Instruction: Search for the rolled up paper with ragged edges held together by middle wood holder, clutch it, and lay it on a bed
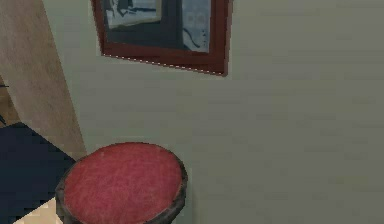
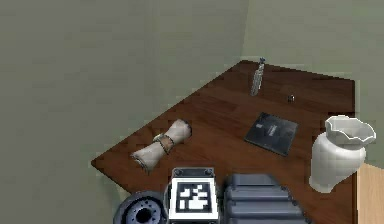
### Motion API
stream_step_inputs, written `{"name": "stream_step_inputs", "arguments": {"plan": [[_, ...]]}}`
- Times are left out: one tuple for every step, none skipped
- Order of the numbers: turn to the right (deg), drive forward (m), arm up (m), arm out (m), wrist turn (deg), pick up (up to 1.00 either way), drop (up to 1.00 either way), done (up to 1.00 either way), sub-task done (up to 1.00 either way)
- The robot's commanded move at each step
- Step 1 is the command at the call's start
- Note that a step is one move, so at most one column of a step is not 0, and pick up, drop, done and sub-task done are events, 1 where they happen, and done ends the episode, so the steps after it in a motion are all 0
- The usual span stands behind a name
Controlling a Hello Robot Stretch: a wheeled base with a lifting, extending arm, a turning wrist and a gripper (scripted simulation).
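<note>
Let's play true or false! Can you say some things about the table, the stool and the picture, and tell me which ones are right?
1. The rolled paper lies on the brown table. True.
2. The white vase has tipped over. False: it stands upright on the table.
3. A bottle stands on the table, apart from the rolled paper. True.
4. The round stool has a blue seat. False: the seat is red.
5. The picture on the wall has a red frame. True.
</note>
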Motion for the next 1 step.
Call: {"name": "stream_step_inputs", "arguments": {"plan": [[0.0,0.00,0.00,0.30,0.0,0.00,0.00,0.00,0.00]]}}
